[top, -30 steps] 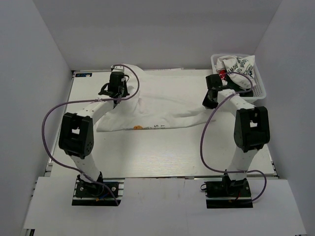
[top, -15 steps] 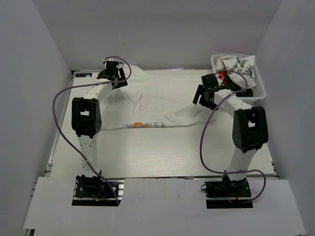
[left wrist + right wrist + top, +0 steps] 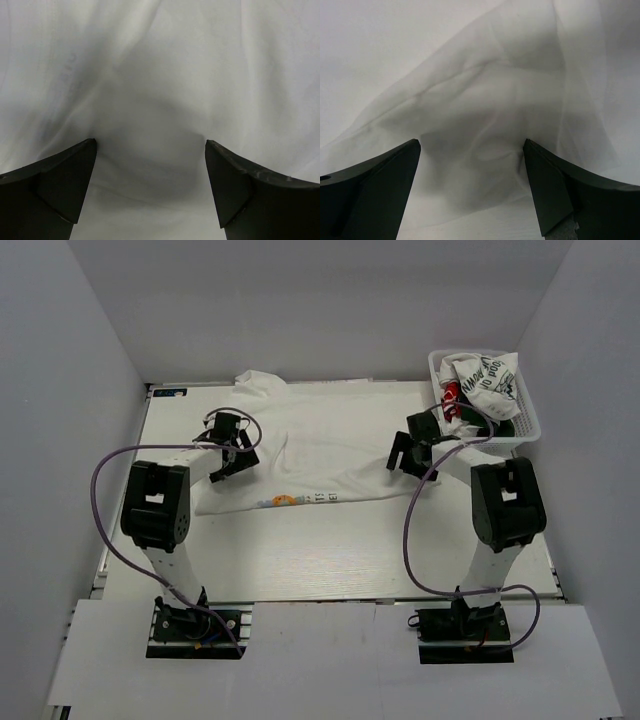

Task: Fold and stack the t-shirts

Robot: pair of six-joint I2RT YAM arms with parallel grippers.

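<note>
White cotton t-shirt with small colourful print (image 3: 330, 452) lying rumpled across desk (image 3: 330, 560); flattening step, I am judging. My left end effector (image 3: 234, 457) hovering spread over its left part, my right end effector (image 3: 404, 457) spread over its right edge; neither pinching cloth. Next: lowering, pinching edges, tugging flat before folding.

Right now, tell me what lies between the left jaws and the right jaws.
Only the spread t-shirt: wrinkled white cloth spans the whole stretch, as the top external view shows.
</note>
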